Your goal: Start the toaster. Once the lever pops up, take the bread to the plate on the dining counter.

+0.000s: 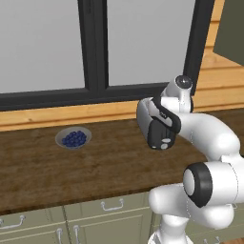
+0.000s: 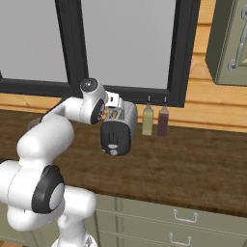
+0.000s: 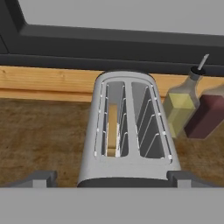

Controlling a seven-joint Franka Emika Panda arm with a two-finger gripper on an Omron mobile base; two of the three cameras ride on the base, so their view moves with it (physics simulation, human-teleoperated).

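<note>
The toaster [image 3: 129, 131] sits on the dark wood worktop [image 2: 193, 164], close to the wall under the big window [image 2: 125, 43]. From the hand view we look down on its top and see two long slots with thin wire racks inside. The bread [image 3: 112, 129] stands in the left slot, sunk down low, so just a thin tan edge shows. The other slot has no bread in it.

The gripper [image 3: 111, 179] hangs just above the near end of the toaster. Its two dark fingertips [image 3: 37, 178] stand wide apart, one on each side of the toaster's end, and they hold nothing (the pincer is let go, not squeezing).

In the right base view the toaster's black end face [image 2: 116, 137] points toward us, with a round knob [image 2: 113, 152] near the bottom. The lever is too small to make out there.

Just to the right of the toaster stand two bottles, close to each other: a yellow-green bottle [image 3: 180, 107] and a dark red bottle [image 3: 208, 116].

Far off to the left on the same worktop is a grey bowl of blueberries [image 1: 73, 138]. Green cabinet drawers [image 2: 183, 222] run under the worktop.
</note>
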